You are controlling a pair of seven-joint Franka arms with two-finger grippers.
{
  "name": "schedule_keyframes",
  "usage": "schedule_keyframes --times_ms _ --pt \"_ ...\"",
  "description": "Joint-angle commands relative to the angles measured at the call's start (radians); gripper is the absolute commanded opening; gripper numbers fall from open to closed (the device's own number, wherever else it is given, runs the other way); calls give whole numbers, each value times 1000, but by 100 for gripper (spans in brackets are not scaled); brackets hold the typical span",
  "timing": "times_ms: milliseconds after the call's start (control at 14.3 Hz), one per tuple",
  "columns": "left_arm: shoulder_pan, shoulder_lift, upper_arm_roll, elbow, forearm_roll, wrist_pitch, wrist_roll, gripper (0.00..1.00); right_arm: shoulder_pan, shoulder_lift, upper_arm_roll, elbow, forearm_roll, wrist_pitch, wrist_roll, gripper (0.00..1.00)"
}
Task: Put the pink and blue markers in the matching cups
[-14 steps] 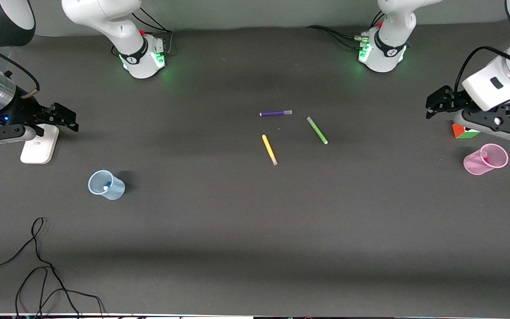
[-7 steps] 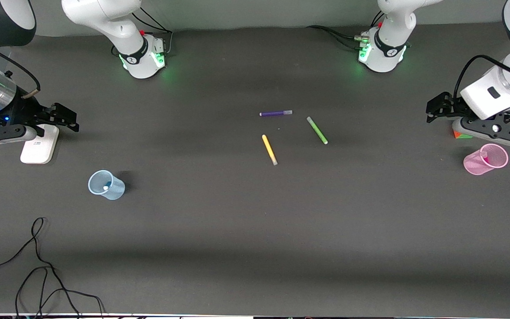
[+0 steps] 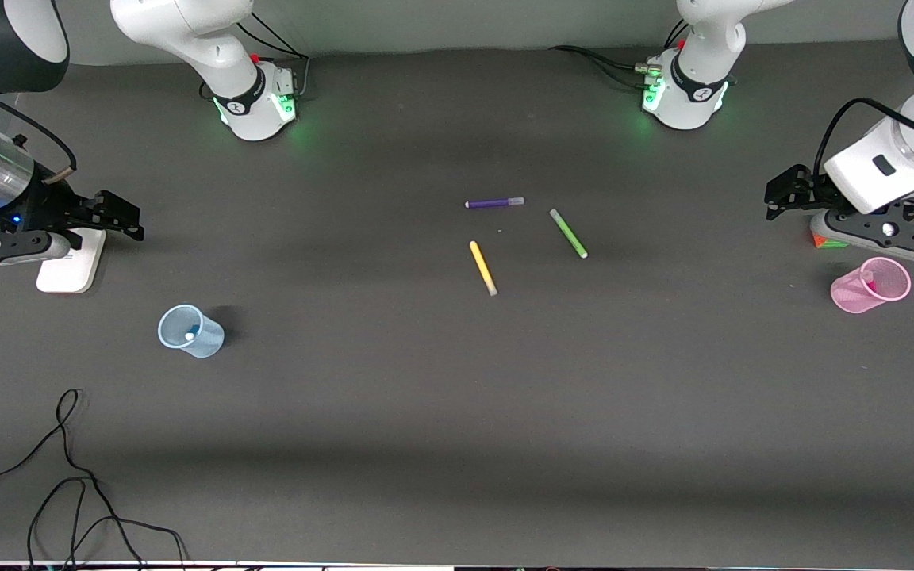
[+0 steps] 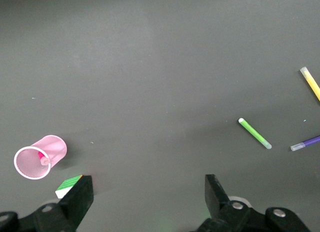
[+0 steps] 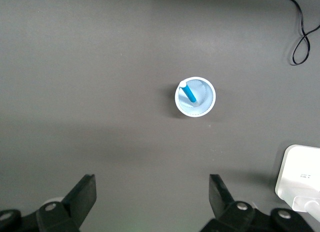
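Sitting in matching cups – blue marker in blue cup, pink marker in pink cup – left end effector and right end effector both spread apart, empty.

Left end effector raised over bench at left arm's end, jaws spread wide, nothing held. Right end effector raised over right arm's end, jaws likewise spread, nothing held.

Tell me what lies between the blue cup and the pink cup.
Front view: between blue cup and pink cup lies bare table, with the yellow marker just above the line.
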Motion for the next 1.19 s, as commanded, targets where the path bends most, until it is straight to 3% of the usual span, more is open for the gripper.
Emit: schedule_keyframes --times_ms 0,210,420,700,840,1120 --pt "8 0 3 15 16 -44 -23 99 4 27 -4 34 8 -4 -2 100" --pt "-43 -3 48 17 16 -49 -27 99 4 24 -6 37 10 -9 1 100" --pt "-236 -3 248 17 16 -49 -29 99 4 24 -9 42 27 -10 2 100" --pt "-380 -11 373 15 23 -49 -73 99 4 5 -9 45 53 -25 19 100" --pt "-393 -7 375 15 28 -50 -102 99 6 5 -8 74 53 -88 39 100" --pt "-396 0 375 18 28 -61 -124 99 4 22 -8 101 53 -90 39 100"
